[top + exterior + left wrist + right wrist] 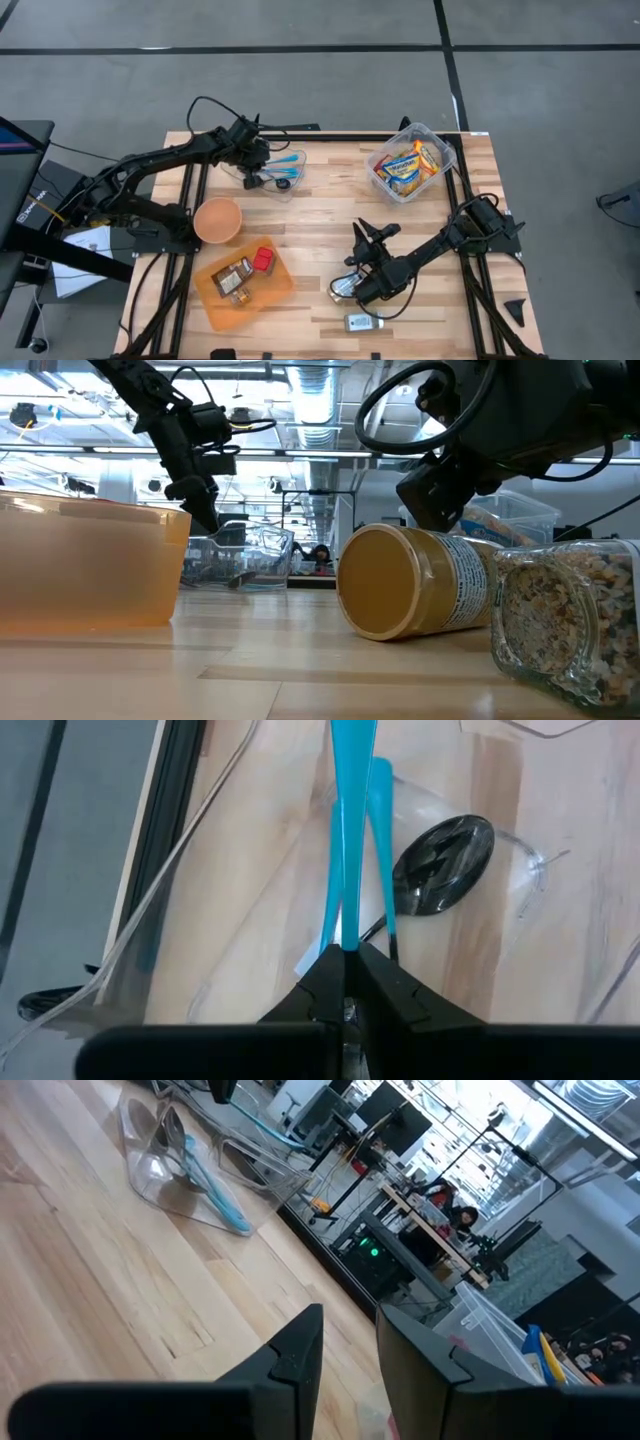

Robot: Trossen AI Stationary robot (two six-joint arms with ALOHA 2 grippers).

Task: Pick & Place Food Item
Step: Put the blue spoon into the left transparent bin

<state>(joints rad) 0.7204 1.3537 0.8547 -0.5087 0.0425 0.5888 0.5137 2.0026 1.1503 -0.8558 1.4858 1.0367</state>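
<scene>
Tabletop (pixel 320 215) of pale wood planks carries everything here. At its left side an orange tray (pixel 215 305) holds a few small packets, one of them red (pixel 262 260), and an orange bowl (pixel 217 220) stands just beyond it, touching or nearly touching the tray's far edge.

Farther back, the left end effector (pixel 262 170) reaches into a clear plastic container (pixel 290 185) at the tabletop's far edge. Its fingers (pixel 385 990) are pressed together on the handle of a blue utensil (pixel 345 830), which runs straight out from between the tips. A second blue handle lies just beside it, and a dark spoon bowl (pixel 445 865) rests in the same container.

Toward the front and right of centre, the right end effector (pixel 360 226) is well above the wood. In the high view it partly covers a jar (pixel 415 580) lying on its side, tan lid facing the low camera. Its fingers (pixel 290 1355) stand a little apart, and the right wrist view shows nothing held between them, so they do not grip the jar. A second jar (pixel 565 615), filled with grains, lies just in front of the first, nearer the tabletop's front edge.

At the far right corner, well apart from both arms, a clear tub (pixel 410 165) holds yellow and blue snack packets.
</scene>
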